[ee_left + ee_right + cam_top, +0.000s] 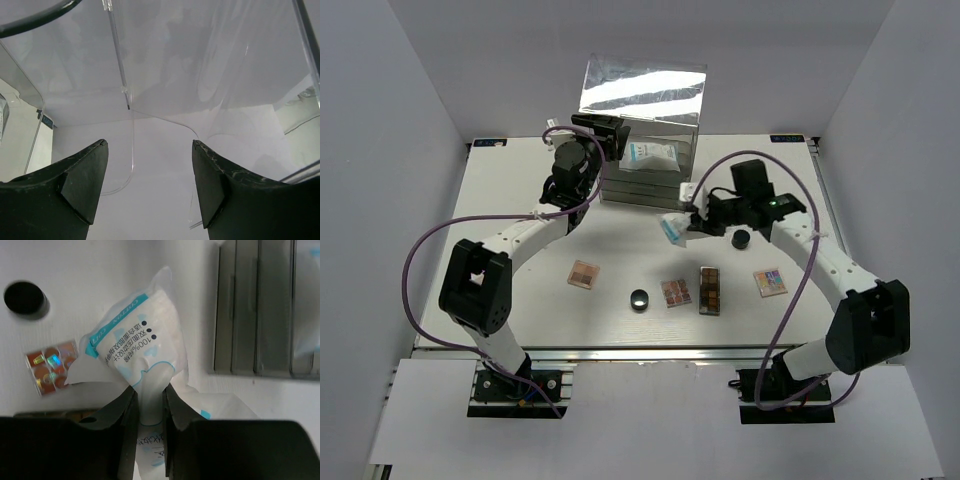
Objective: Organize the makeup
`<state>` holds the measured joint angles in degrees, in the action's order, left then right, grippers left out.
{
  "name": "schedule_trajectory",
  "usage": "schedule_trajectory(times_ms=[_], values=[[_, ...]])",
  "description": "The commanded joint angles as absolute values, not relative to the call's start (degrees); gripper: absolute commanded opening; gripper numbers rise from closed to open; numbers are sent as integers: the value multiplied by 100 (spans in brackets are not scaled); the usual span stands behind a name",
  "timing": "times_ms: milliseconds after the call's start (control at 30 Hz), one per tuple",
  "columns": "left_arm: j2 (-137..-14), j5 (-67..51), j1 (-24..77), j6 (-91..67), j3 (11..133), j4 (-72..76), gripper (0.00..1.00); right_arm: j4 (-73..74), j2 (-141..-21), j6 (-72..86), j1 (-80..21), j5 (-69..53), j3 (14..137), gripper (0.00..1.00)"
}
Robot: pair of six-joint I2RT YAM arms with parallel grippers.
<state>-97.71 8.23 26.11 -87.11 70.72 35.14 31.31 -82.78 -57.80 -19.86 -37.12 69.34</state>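
Observation:
A white, blue-printed soft packet [135,335] hangs pinched between my right gripper's [150,388] fingers, which are shut on its middle. From above, that gripper [688,224] holds the packet [672,229] over the table, in front of the clear acrylic drawer box [642,120]. My left gripper [150,142] is open with only clear acrylic ahead of it. It sits at the box's left front corner [608,138]. On the table lie a brown palette [583,274], a palette of shiny squares [676,292], a long narrow palette [710,290], a multicoloured palette [769,282] and a round black pot [639,298].
A second white packet [650,155] rests at the drawer box. Another black pot [741,239] stands under the right arm. The stacked grey drawer fronts [250,310] fill the right of the right wrist view. White walls enclose the table on three sides.

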Motion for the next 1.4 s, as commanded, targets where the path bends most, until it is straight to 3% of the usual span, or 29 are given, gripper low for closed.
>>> schedule_trajectory(times_ms=[0,267,633,967,1367], values=[[-9317,888,2646,-8675,7348,3358,77,1436,-7911,-4994,-2574,-3158,6593,0],[-9211,879,2637,-8649,7321,3147,77,-437,-8446,-4403,-3208,-2189,6820,0],[-9184,896,2628,-8578,7330,3085,77,-2205,-8973,-4877,-3252,-2022,6715,0],[-9220,870,2593,-8517,7383,3059,77,-3743,-9755,-5194,-3252,-1170,6855,0],[-9229,888,2575,-8517,7313,3111,77,-4316,-10765,-5616,-3270,-369,7654,1]])
